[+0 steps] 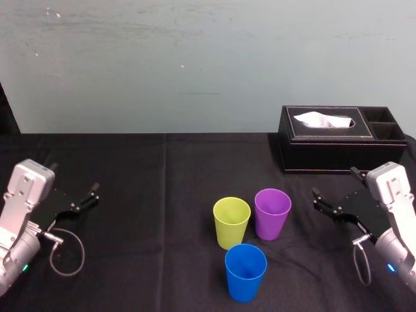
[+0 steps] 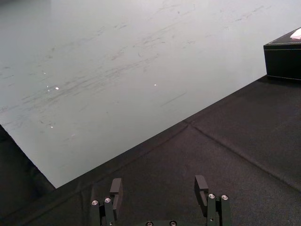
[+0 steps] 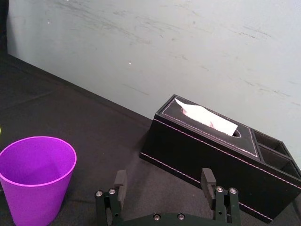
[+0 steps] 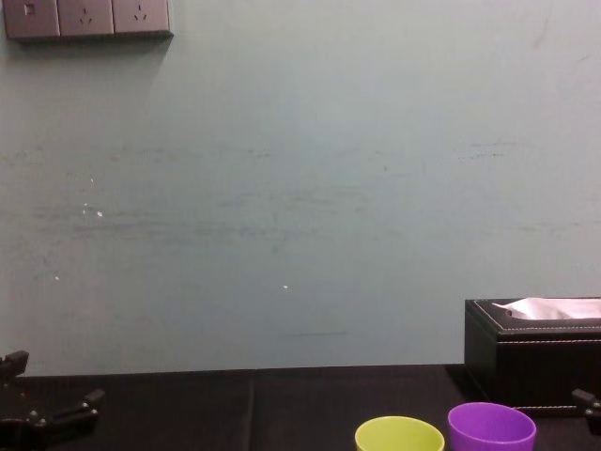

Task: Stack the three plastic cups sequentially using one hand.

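Note:
Three plastic cups stand upright and apart on the black table. The yellow-green cup [image 1: 231, 222] [image 4: 399, 436] is at the middle, the purple cup [image 1: 272, 214] [image 3: 35, 179] [image 4: 491, 428] just right of it, and the blue cup [image 1: 246, 272] nearest me. My right gripper [image 1: 335, 182] [image 3: 164, 178] hovers open and empty to the right of the purple cup. At the far left, well away from the cups, my left gripper [image 1: 74, 179] [image 2: 159, 186] is open and empty.
A black tissue box [image 1: 341, 138] [image 3: 221, 150] [image 4: 535, 348] with a white tissue sits at the back right, behind the right gripper. A pale wall [image 4: 300, 188] closes the table's far edge. A cable loop [image 1: 65, 250] hangs from the left arm.

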